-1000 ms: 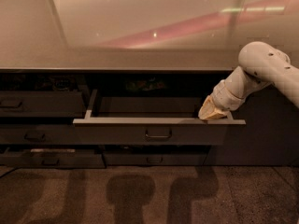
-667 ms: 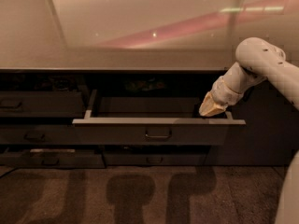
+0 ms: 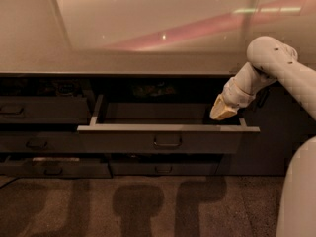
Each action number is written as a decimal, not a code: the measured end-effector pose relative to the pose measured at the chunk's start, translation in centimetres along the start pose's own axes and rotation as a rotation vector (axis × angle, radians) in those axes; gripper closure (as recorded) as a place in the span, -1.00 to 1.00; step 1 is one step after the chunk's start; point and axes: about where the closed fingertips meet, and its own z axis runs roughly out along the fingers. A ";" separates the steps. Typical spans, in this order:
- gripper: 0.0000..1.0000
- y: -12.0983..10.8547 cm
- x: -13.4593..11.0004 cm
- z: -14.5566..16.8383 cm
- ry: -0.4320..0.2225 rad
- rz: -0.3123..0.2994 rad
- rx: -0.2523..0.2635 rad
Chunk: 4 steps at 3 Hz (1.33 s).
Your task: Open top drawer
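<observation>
Grey-brown drawer (image 3: 123, 141) stands pulled out — the tan-tipped gripper (image 3: 223, 111) sits at its right end, just behind the front; whether it is clenched cannot be told.

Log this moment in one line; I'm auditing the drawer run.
top drawer: pulled out | gripper: at drawer's right end, behind its front | handle: free

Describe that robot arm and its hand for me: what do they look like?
The arm is off-white, smooth and rounded, with a bulbous joint that has small dark dots. No loose cables show. It narrows through a segmented white wrist to the gripper, a tan, wedge-shaped tip above the right end of the pulled-out top drawer.
</observation>
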 end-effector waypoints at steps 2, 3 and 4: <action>0.64 3.2 0.0 1.2 -0.028 -0.062 0.009; 0.17 3.2 -0.1 1.0 -0.028 -0.062 0.009; -0.28 4.6 -0.8 1.5 -0.017 -0.078 0.014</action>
